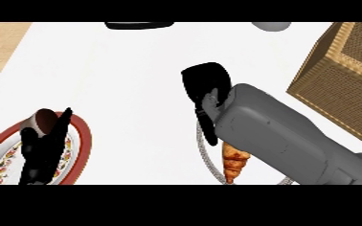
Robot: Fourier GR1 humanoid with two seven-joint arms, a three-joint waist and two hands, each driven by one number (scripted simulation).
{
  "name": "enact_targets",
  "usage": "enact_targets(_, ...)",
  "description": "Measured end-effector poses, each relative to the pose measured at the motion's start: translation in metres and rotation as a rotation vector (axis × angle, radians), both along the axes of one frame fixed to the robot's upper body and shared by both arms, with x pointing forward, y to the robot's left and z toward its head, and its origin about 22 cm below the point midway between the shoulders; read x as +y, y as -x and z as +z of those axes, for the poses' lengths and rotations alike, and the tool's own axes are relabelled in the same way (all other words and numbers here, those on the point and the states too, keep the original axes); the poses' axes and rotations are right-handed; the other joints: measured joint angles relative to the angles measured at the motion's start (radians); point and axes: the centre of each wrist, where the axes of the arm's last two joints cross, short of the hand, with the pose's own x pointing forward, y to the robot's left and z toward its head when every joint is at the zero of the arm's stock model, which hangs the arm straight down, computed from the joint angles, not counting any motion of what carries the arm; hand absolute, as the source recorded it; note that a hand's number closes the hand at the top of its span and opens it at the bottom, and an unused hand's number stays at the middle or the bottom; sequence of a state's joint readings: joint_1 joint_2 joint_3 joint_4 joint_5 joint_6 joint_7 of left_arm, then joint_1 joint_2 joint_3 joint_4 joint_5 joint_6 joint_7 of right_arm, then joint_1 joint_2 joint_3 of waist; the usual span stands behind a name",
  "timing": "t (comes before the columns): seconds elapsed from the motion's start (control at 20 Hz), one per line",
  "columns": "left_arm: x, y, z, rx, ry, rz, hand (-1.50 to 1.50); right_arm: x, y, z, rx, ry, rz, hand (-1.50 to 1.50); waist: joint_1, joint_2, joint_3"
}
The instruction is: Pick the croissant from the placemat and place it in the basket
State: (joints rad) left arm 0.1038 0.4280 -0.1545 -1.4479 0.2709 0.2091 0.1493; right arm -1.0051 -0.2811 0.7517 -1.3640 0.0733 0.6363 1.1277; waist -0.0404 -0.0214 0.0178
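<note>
One croissant (234, 164) lies at the lower middle of the head view, its long axis running nearly up and down the view, its narrow tip pointing toward the lower edge and its wider upper end hidden under the right forearm. It rests inside the pale grey ring of a round placemat (203, 148), only an arc of which shows beside the arm. The right hand (206, 84) hangs over the white surface (127, 76) just above the croissant; its black fingers are bunched together and bent over and hold nothing. The left hand (42, 148) shows at the lower left, open with fingers up, over a single plate (81, 143) with a red rim and a flowered border; a brown rounded thing sits at its upper end, and I cannot tell what it is. One woven basket (332, 81) stands at the right edge, well apart from the croissant. A strip of tan wood runs along the upper left corner. At the far edge lie a dark flat object and a grey round one, both cut off.
</note>
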Motion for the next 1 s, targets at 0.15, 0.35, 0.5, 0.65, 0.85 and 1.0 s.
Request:
enact_targets(0.15, 0.0, -0.001, 0.001, 0.001, 0.004, -0.006, 0.0, -0.007, 0.006, -0.016, 0.007, 0.019, -0.007, -1.5, 0.004, 0.002, 0.0)
enact_targets(0.35, -0.002, -0.003, 0.003, 0.014, 0.002, -0.002, 0.0, -0.017, 0.015, -0.029, 0.018, 0.021, -0.015, -1.5, 0.006, 0.003, 0.0)
enact_targets(0.5, -0.003, -0.004, 0.002, 0.009, 0.001, -0.005, 0.0, -0.023, 0.023, -0.041, 0.017, 0.031, -0.02, -1.5, 0.01, 0.004, 0.0)
enact_targets(0.65, -0.003, -0.003, 0.002, -0.002, 0.004, -0.014, 0.0, -0.033, 0.026, -0.048, 0.012, 0.037, -0.032, -1.5, 0.014, 0.005, 0.0)
enact_targets(0.85, -0.004, -0.002, 0.002, -0.003, -0.001, -0.018, 0.0, -0.04, 0.033, -0.057, 0.001, 0.034, -0.045, -1.5, 0.017, 0.005, 0.0)
enact_targets(1.0, -0.005, -0.004, 0.001, -0.003, 0.005, -0.027, 0.0, -0.045, 0.036, -0.06, -0.009, 0.027, -0.055, -1.5, 0.019, 0.006, 0.001)
